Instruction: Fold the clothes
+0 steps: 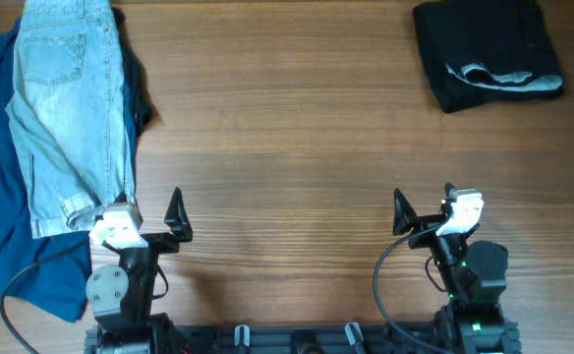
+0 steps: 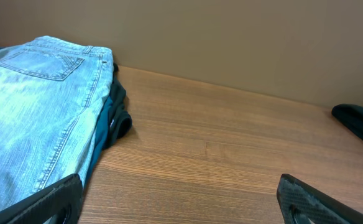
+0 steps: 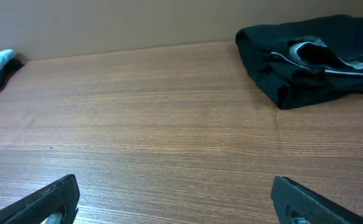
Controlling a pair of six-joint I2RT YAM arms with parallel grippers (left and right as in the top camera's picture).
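Note:
Light blue jeans [image 1: 66, 98] lie lengthwise at the far left on top of a dark blue garment [image 1: 12, 246]. They also show in the left wrist view [image 2: 32, 118], with the dark garment's edge [image 2: 110, 115] under them. A folded black garment [image 1: 486, 49] sits at the back right and shows in the right wrist view [image 3: 312, 56]. My left gripper [image 1: 149, 218] is open and empty just right of the jeans' hem; its left finger sits beside the denim [image 2: 178, 199]. My right gripper [image 1: 427, 208] is open and empty over bare wood [image 3: 175, 199].
The wooden table [image 1: 287, 147] spans the whole view. A plain beige wall [image 2: 231, 37] stands behind its far edge. The arm bases and cables [image 1: 297, 334] sit along the front edge.

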